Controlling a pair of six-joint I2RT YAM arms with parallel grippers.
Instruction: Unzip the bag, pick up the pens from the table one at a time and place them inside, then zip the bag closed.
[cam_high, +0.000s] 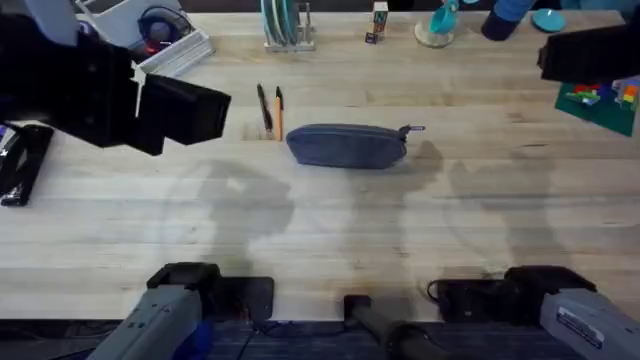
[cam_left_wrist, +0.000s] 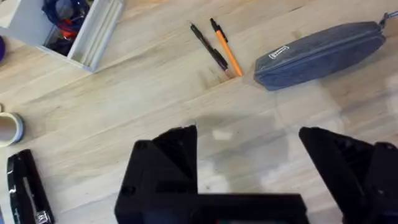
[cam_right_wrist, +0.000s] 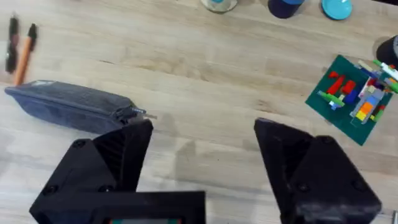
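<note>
The grey-blue bag (cam_high: 347, 145) lies zipped on the table (cam_high: 320, 220), its pull tab (cam_high: 415, 129) at its right end. Just left of it lie two pens side by side, a black pen (cam_high: 264, 107) and an orange pen (cam_high: 279, 113). My left gripper (cam_high: 185, 108) hovers high at the left, open and holding nothing; its wrist view shows the bag (cam_left_wrist: 320, 53), black pen (cam_left_wrist: 208, 45) and orange pen (cam_left_wrist: 226, 47) below. My right gripper (cam_high: 590, 55) hangs high at the far right, open and empty, with the bag (cam_right_wrist: 71, 107) beneath in its wrist view.
A white tray (cam_high: 150, 35) with oddments sits at the back left, a black stapler (cam_high: 22, 162) at the left edge. A rack (cam_high: 287, 25), small items and cups line the back edge. A green plate with toy bricks (cam_high: 603, 100) lies at the right.
</note>
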